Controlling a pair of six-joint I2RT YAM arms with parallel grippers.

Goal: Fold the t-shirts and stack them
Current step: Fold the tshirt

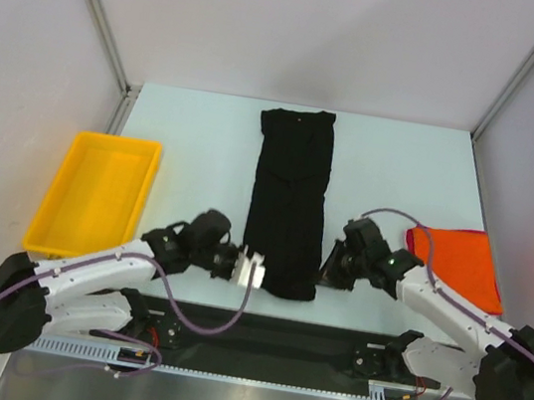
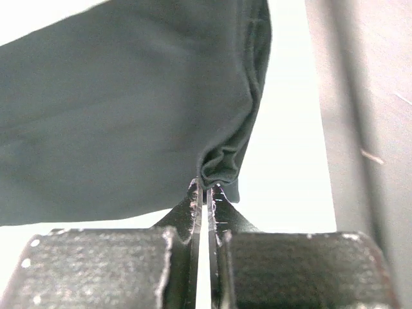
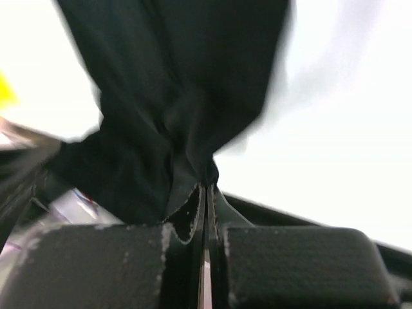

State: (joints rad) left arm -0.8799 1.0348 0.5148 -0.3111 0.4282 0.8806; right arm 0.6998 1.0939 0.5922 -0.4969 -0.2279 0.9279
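Gripper fingers fill the foreground of each wrist view: the left gripper (image 2: pixel 206 188) is pressed together on a puckered corner of the black t-shirt (image 1: pixel 289 198), and the right gripper (image 3: pixel 207 183) pinches the opposite near corner, where the cloth bunches upward (this view is blurred). Seen from above, the shirt lies as a long narrow strip that starts between the two grippers and runs straight away from them across the desk (image 1: pixel 205 141), collar at the far end. Soft, light and limp, it will likely sag between the two pinches and drag its free length – holding the two hem corners and keeping them level and apart should keep the edge taut, though layered cloth may slip from a shallow bite. An orange-red t-shirt (image 1: pixel 454 260) rests just outboard of the right gripper; a yellow tray (image 1: pixel 97 193) sits outboard of the left. Pale, smooth desk, probably low in friction; plain grey walls close it on three sides.
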